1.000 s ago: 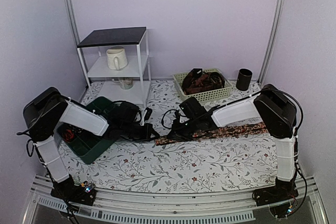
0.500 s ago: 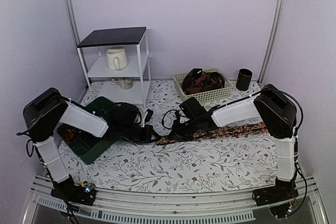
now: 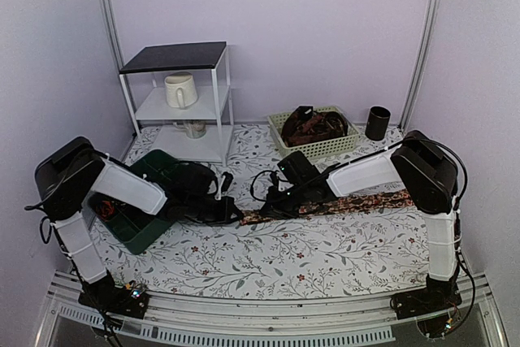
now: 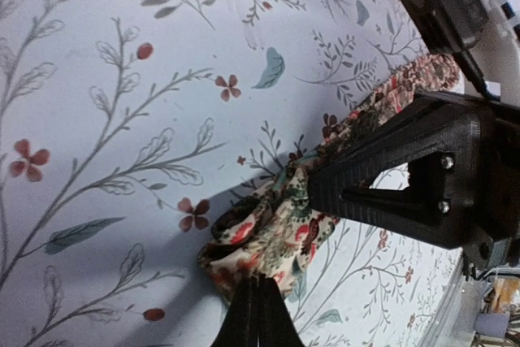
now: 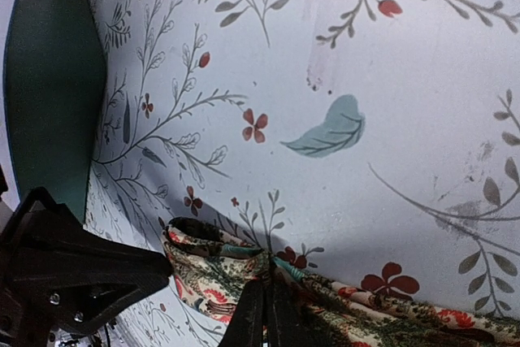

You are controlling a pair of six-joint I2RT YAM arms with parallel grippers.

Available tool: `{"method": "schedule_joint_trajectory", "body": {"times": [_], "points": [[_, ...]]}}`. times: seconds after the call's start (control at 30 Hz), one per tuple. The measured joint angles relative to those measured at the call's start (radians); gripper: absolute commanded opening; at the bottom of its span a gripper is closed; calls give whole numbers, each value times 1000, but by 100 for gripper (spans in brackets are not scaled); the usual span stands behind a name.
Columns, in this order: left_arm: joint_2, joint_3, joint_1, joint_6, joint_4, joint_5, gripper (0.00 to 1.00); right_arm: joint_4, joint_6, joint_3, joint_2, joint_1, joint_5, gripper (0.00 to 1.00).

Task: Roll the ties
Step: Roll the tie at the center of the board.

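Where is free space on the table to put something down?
Free: the front strip between the tie and the arm bases; also the patch between shelf and basket. Crowded: the centre, where left fingers and right fingers pinch the tie end.

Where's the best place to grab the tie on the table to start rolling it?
The tie lies flat along the table; only its folded end bunches up off it. Pinch that fold, coming in low from the end, along the tie's length.
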Motion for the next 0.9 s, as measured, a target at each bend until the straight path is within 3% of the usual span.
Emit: {"method": "schedule_joint_trajectory", "body": {"times": [0.37, 0.9], "points": [[-24, 9, 0, 29, -131, -143, 0, 0, -13, 0, 0, -3, 13, 5], [47, 28, 0, 28, -4, -29, 0, 39, -10, -15, 0, -15, -7, 7]]}}
